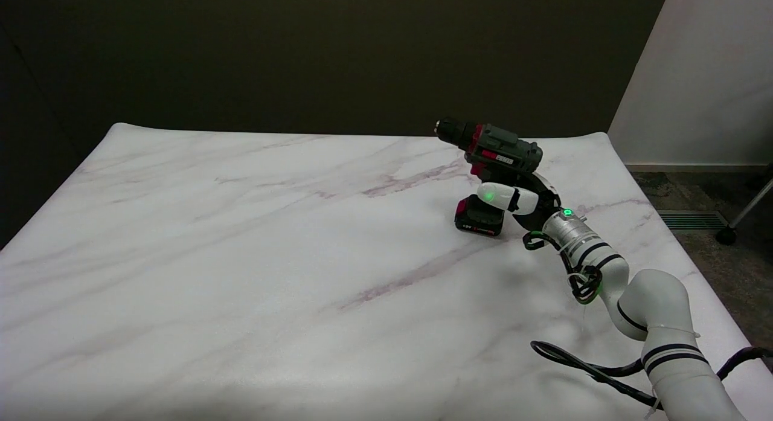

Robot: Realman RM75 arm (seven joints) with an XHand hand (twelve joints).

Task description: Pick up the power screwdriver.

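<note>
Standing upright – dark-green, red-trimmed power screwdriver point(490, 150), hand point(514, 199) gripping.

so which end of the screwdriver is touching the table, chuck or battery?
The battery pack. The power screwdriver stands upright on it; the chuck points left in the air.

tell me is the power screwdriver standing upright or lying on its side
Upright: the power screwdriver stands on its battery base on the table, chuck pointing left, the right hand wrapped around its handle.

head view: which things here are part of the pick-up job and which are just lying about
Part of the job:
- power screwdriver, upright on its battery base
- right hand, wrapped round the screwdriver's handle

Just there:
- marble table
- loose black cable by the arm
- grey floor beyond the table
</note>
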